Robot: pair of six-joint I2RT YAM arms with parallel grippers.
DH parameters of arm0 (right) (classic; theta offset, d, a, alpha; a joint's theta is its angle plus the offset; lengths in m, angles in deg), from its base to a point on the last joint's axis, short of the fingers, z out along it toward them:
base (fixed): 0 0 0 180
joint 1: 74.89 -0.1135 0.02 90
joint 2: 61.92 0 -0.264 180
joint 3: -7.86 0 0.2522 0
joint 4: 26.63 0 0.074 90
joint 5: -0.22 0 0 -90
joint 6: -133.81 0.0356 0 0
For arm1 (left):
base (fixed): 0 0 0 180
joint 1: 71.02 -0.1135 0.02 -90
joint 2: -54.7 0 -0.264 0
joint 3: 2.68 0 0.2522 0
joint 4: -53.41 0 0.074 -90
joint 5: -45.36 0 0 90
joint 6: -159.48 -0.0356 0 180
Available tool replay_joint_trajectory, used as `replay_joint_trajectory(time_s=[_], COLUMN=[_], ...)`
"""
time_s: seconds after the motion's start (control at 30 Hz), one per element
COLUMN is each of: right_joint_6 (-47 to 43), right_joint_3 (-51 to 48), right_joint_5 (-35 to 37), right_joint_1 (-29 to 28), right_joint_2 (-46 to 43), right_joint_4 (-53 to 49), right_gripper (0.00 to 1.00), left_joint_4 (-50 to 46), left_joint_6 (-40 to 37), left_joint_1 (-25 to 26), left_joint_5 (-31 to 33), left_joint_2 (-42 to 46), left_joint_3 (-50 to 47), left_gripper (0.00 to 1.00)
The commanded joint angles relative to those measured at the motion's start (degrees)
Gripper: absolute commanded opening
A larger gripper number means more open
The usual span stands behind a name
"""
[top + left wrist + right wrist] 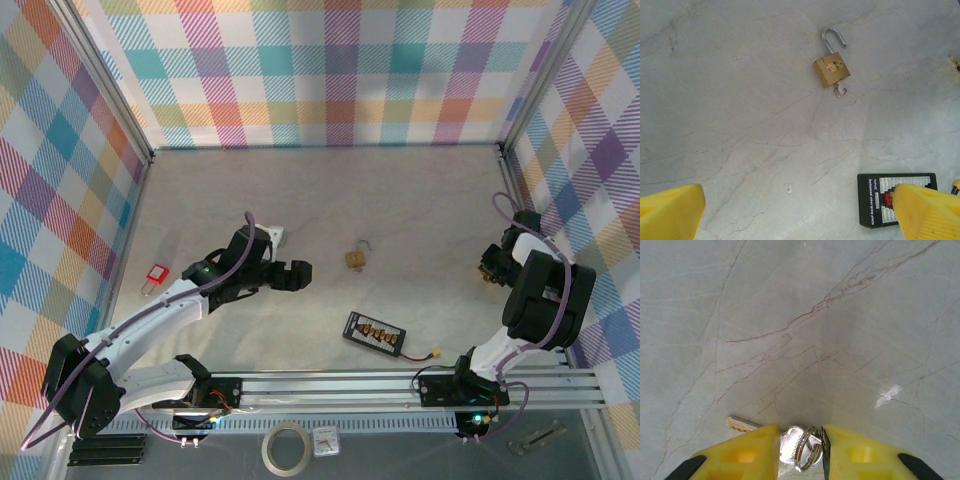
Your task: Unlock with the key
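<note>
The brass padlock lies mid-table with its shackle swung open. A small silvery piece, like a key head, sticks out of its underside. My left gripper hovers open to the left of the padlock, with nothing between its yellow fingers. My right gripper is at the right side of the table, low over the surface. It is closing on the key, with the silvery head and its ring between its fingers. The blade pokes out to the left.
A red padlock lies near the left wall. A black balance board with a wired yellow plug lies in front of the brass padlock, partly under my left gripper's right finger. Checked walls enclose three sides of the table.
</note>
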Motion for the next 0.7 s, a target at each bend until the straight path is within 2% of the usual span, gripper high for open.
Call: replay_joint_trajectory(time_s=[0.0,0.23,0.47,0.67], right_joint_6=[0.15,0.02,0.05,-0.29], right_joint_3=[-0.10,0.00,-0.61,-1.01], right_joint_5=[-1.17,-0.48,-2.79,-5.57], right_joint_1=[0.31,0.31,0.25,-1.01], right_joint_2=[1.04,1.75,0.67,-4.53], right_joint_4=[0.71,0.48,-0.20,-2.10], right_gripper=[0.25,0.16,0.01,0.00], left_joint_4=[0.14,-0.12,-0.08,0.86], left_joint_6=[-0.94,-1.11,-0.79,0.91], left_joint_1=[-0.43,-0.43,-0.43,-0.43], left_joint_5=[-1.19,-1.44,-1.75,-2.69], left_joint_2=[-0.15,-0.60,-0.94,-1.79], left_joint_3=[0.30,1.00,1.46,1.18], left_gripper=[0.96,0.95,0.95,0.92])
